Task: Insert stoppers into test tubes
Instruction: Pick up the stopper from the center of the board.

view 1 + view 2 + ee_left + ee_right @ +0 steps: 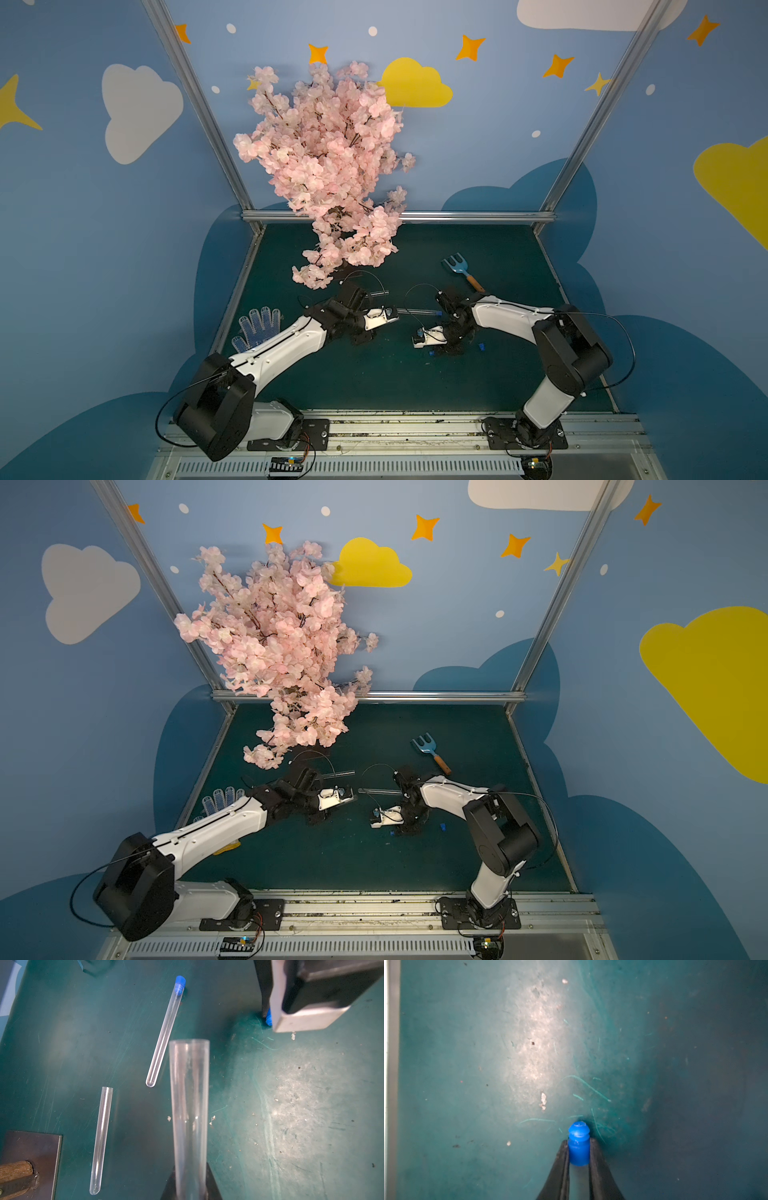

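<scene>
Top views both show the left gripper above the dark green mat. The right gripper is down at the mat, its tips at a tiny bright-blue plug-shaped stopper. A second blue stopper lies loose nearby.

Left wrist view: the left gripper is clamped on a slim clear test tube whose open mouth points away from it. A capped clear tube and an uncapped clear tube lie on the mat to one side, apart from each other.

Right wrist view: black fingers pinch the stopper's body, and its ribbed end sticks out past the tips. It is close over the mat; whether it touches cannot be told.
</scene>
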Motion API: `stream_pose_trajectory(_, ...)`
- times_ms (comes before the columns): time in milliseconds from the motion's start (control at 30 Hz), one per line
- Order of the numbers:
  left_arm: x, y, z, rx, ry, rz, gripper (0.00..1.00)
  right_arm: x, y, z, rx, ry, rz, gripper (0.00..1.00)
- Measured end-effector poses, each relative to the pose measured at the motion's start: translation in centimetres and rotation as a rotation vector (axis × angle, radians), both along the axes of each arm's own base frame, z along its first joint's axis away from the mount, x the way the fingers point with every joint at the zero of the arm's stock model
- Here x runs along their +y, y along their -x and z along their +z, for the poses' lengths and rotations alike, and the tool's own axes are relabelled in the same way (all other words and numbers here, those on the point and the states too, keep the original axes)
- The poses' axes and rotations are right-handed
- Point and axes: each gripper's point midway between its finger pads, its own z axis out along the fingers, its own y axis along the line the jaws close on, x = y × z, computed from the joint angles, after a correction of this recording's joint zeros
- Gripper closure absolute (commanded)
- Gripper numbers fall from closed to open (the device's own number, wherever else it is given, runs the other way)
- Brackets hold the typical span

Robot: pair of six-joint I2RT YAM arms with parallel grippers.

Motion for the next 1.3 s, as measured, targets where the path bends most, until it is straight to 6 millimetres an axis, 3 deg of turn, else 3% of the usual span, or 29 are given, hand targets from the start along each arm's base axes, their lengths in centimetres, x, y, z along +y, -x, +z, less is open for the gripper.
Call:
stream_pose_trajectory(467, -0.3, 0.2, 0.0, -0.102, -0.024, -0.066, 0.97, 0.3, -0.2, 2.2, 0.004, -0.104, -0.079, 0.89)
stream_pose_trajectory(767, -2.1, 1.9, -0.1, -0.282, -0.123, -0.265, 0.98, 1.4, -0.8, 6.1, -0.012, -0.232, -0.160, 0.89)
stream_pose_trajectory(1067, -3.2, 0.7, -1.3, -0.449, -0.320, -0.355, 0.98, 2.5, -0.6, 8.3, 0.027, -0.317, -0.229, 0.88)
stream_pose_trajectory(1300, -4.0, -0.7, -0.9, -0.520, -0.354, -0.341, 0.97, 3.2, -0.6, 9.3, 0.046, -0.363, -0.251, 0.88)
